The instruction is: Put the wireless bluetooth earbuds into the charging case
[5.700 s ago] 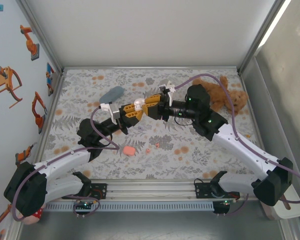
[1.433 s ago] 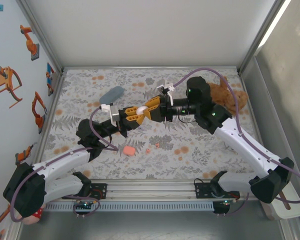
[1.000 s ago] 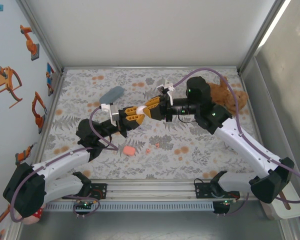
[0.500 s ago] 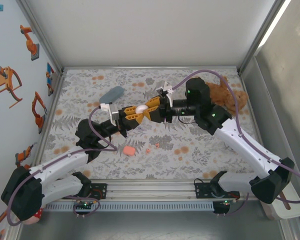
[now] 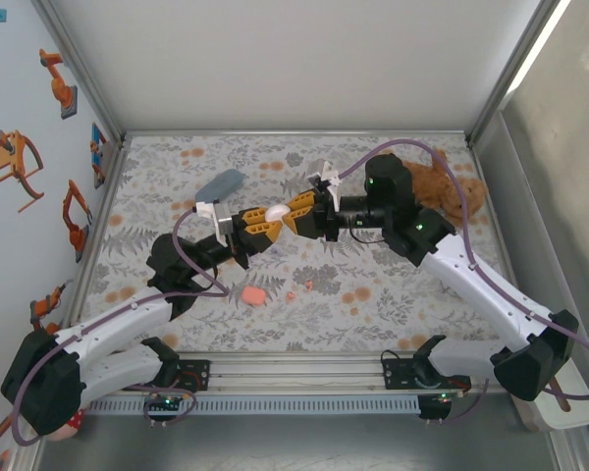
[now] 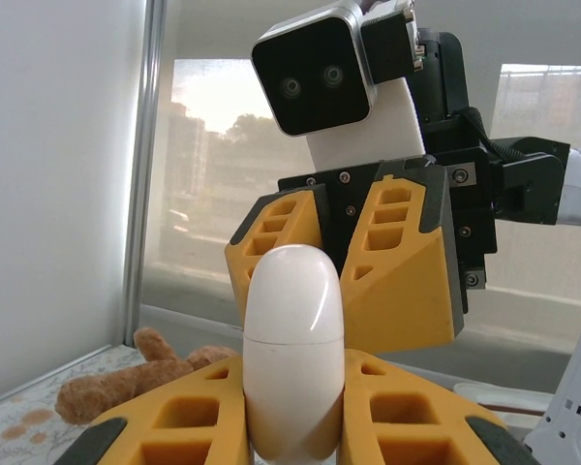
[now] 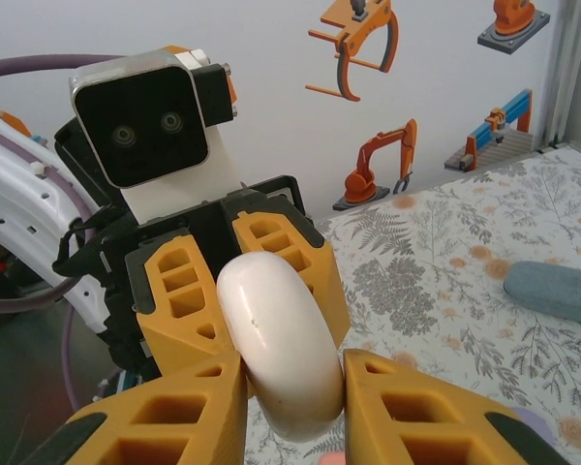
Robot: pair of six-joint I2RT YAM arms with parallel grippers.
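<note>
A closed white charging case hangs in mid-air over the middle of the table, between my two grippers, which meet tip to tip. My left gripper is shut on its lower half. My right gripper is closing on the other end, its yellow fingers not yet pressed against both sides of the case. The lid seam is shut. Two tiny salmon-pink earbuds lie on the floral mat below, next to a pink case.
A brown teddy bear lies at the back right, behind the right arm. A grey-blue oblong case rests at the back left. Walls close in the mat on the left, rear and right.
The right gripper has crept slightly to the front at the white case and both wrists have shifted a little. The earbuds and pink case on the mat have not moved.
</note>
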